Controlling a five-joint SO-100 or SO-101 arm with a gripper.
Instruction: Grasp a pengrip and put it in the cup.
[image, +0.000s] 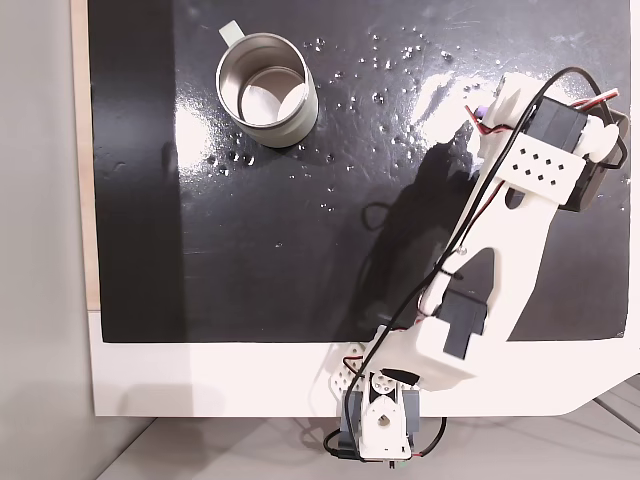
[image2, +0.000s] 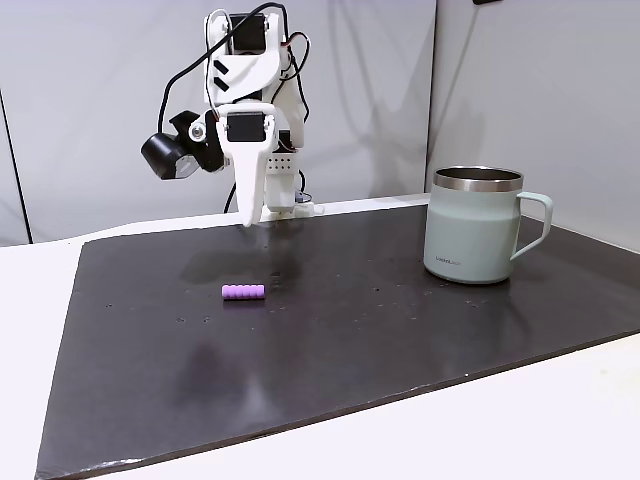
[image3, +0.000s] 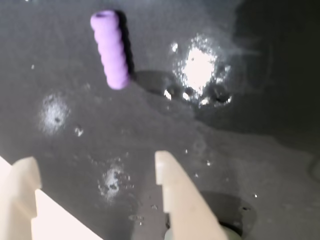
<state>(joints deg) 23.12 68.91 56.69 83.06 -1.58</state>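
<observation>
Hovering hand (image3: 95, 170) fingers parted, above mat (image3: 260, 150), pengrip (image3: 111, 49) ahead

Pengrip (image: 482, 112) mostly hidden under the arm in the top-down fixed view, only a purple sliver showing, fingers (image3: 172, 185) cut off by the bottom edge in the wrist view, cup (image2: 474, 226) printed lettering too small to read, worktop (image2: 400, 340) cut off at right

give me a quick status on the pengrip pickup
Gripper open, above the mat, empty. Pengrip lying flat ahead of the fingers. Cup upright, apart. Path clear.
</observation>
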